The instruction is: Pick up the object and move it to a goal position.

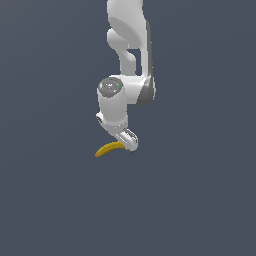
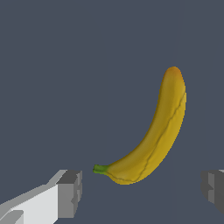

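Observation:
The yellow banana point(image 2: 155, 135) with its dark green stem tip point(image 2: 99, 169) lies on the flat grey surface. In the exterior view the banana point(image 1: 107, 149) sticks out toward that view's left from under my gripper point(image 1: 128, 143), which is low over its stem end. In the wrist view my gripper point(image 2: 142, 192) is open: one grey finger pad point(image 2: 70, 194) is beside the stem tip and the other fingertip point(image 2: 214, 188) is far across. The banana's stem end sits between the jaws, touching neither.
A plain dark grey surface point(image 1: 200, 200) fills both views. The white arm point(image 1: 127, 60) reaches down from the top of the exterior view. No other objects show.

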Controlling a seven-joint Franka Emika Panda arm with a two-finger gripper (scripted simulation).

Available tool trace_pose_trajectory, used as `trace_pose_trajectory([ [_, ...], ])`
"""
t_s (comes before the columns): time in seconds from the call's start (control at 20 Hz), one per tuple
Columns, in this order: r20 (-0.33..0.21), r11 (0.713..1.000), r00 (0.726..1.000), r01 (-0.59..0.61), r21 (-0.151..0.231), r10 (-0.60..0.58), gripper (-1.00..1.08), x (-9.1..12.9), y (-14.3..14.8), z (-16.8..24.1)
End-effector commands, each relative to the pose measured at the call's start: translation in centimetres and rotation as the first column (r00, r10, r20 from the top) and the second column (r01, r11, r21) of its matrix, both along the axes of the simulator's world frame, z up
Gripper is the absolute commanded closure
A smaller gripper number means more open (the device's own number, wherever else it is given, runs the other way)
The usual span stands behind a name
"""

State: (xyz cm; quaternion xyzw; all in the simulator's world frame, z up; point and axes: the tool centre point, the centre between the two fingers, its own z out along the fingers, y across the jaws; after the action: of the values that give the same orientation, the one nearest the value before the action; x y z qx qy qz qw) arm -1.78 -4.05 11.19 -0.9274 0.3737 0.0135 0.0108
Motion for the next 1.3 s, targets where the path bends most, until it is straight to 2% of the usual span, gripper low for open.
trace_pose_trajectory([
  [0.0, 0.000, 0.997, 0.997, 0.079, -0.003, -0.079, -0.92, -0.1, -0.3, -0.6],
  [0.3, 0.001, 0.966, 0.966, 0.260, -0.012, -0.260, -0.92, -0.5, -1.2, -1.9],
  [0.65, 0.007, 0.895, 0.896, 0.445, -0.022, -0.445, -0.92, -1.0, -2.2, -3.2],
  [0.95, 0.013, 0.840, 0.840, 0.542, -0.027, -0.542, -0.92, -1.3, -2.8, -3.9],
  [1.25, 0.017, 0.808, 0.808, 0.589, -0.030, -0.589, -0.92, -1.4, -3.1, -4.3],
])
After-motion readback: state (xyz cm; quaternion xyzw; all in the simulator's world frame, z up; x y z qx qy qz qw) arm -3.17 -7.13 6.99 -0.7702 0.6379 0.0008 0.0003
